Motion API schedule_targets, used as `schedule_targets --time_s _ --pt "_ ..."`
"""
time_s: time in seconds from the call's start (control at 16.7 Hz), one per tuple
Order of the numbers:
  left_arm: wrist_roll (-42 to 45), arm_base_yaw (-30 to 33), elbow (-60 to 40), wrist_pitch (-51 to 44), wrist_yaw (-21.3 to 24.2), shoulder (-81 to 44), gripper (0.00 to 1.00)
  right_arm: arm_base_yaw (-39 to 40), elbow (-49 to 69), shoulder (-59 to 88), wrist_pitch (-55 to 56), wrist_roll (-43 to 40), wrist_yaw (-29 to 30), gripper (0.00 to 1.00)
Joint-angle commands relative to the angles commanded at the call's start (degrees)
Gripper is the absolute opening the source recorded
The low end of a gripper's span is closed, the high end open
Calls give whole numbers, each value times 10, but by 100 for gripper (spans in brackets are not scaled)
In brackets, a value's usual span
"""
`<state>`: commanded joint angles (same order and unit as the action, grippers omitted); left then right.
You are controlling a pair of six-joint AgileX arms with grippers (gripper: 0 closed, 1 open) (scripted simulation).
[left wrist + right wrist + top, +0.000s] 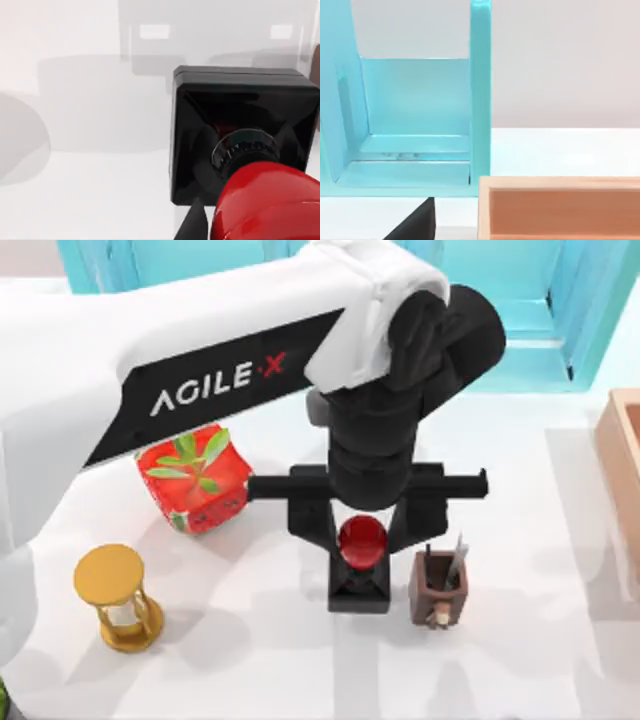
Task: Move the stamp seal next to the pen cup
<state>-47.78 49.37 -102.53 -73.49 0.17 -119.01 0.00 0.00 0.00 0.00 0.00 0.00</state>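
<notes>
Currently: left gripper (361, 543) clenched on seal (361, 542) at its red knob | seal sits just beside cup (438, 586), on the pot (194, 478) side | handling, judged: rigid, light, glossy knob slippery; grip knob's widest part | right arm parked near tray (560, 207).
</notes>
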Motion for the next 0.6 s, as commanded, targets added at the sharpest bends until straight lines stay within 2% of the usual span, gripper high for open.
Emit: schedule_targets --time_s 0.24,0.6 --pt "0 0 0 0 0 0 98 0 0 0 0 0 0 100" --pt "0 0 0 0 0 0 100 0 0 0 0 0 0 100"
